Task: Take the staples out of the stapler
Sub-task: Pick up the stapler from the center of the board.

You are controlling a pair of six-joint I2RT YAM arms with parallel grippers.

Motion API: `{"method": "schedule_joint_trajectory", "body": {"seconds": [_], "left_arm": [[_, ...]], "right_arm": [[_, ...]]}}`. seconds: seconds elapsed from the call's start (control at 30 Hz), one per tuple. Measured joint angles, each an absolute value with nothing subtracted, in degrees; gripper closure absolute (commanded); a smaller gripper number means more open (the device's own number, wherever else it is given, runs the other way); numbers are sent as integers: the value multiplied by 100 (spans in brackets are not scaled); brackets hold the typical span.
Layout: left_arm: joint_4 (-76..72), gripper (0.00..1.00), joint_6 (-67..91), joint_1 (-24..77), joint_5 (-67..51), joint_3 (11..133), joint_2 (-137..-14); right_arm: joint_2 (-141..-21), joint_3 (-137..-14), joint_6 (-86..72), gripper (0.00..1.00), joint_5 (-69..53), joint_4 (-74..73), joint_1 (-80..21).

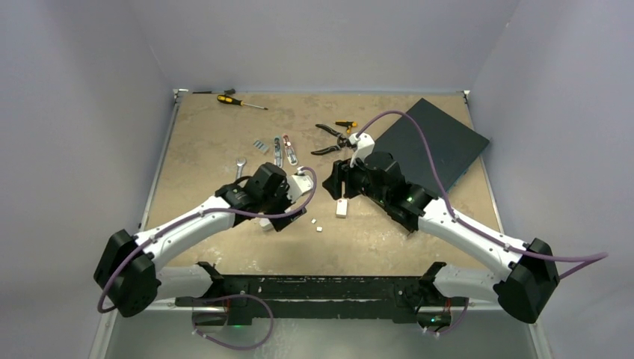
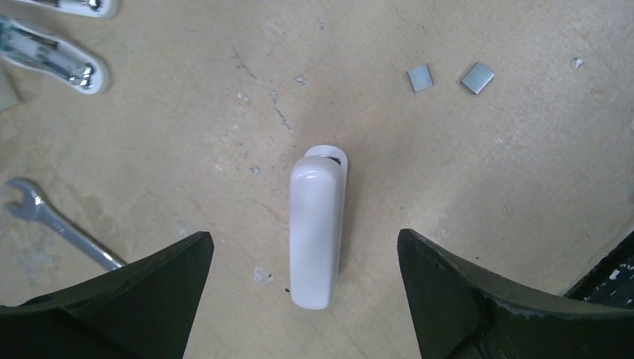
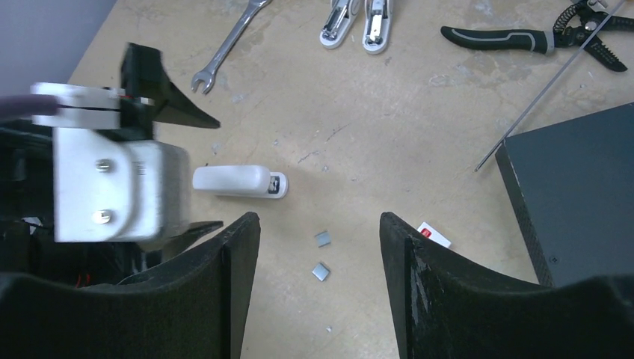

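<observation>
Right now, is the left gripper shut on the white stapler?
Open: left gripper straddles the white stapler, gaps both sides.

I lose the handle of the wrench [image 2: 52, 221] behind my left claw [image 2: 303, 238], left of the white stapler [image 2: 318, 224].

Tabletop [image 1: 217, 142]: tan, mottled with pale blotches and thin dark scuffs.
Stapler [image 2: 318, 232]: glossy white, silver metal at far tip.
Staples [image 2: 421, 78]: two silvery-grey blocks.
Wrench [image 2: 52, 221]: bright silver.
Screwdriver [image 1: 233, 100], far left: yellow-and-black handle.
Pliers [image 3: 501, 39]: black handles with grey stripe.
Slab [image 1: 437, 142], far right: dark slate.
Small box [image 3: 434, 234]: white with red mark.
Left gripper [image 2: 303, 239], right gripper [image 3: 320, 218]: matte black.
Left arm [image 1: 187, 228], right arm [image 1: 471, 232]: white with black joints.
Cables [image 1: 404, 117]: purple.
Walls [image 1: 75, 112]: pale lavender-grey.
</observation>
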State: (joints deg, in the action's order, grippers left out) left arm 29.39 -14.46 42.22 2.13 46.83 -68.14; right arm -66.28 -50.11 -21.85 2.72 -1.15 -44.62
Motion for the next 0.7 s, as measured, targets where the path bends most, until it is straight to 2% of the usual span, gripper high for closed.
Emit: {"method": "schedule_joint_trajectory", "body": {"seconds": [0.07, 0.2, 0.4, 0.57, 0.7], "left_arm": [[2928, 11, -1579, 4095, -141, 4683, -7065], [2921, 26, -1745, 3977, -502, 4683, -7422], [2888, 35, -1911, 3800, -626, 4683, -7940], [2873, 55, -1988, 3653, -779, 4735, -8353], [2875, 67, -2088, 3603, -897, 4779, -8497]], "right_arm": [[-6628, -5011, -2182, 37, 211, -117, -4464], [-6617, -4958, -2182, 37, 189, -106, -4462], [-6608, -4886, -2185, 37, 169, -123, -4462], [-6608, -4886, -2182, 37, 148, -123, -4462], [-6608, -4886, -2185, 37, 148, -123, -4462]]}}
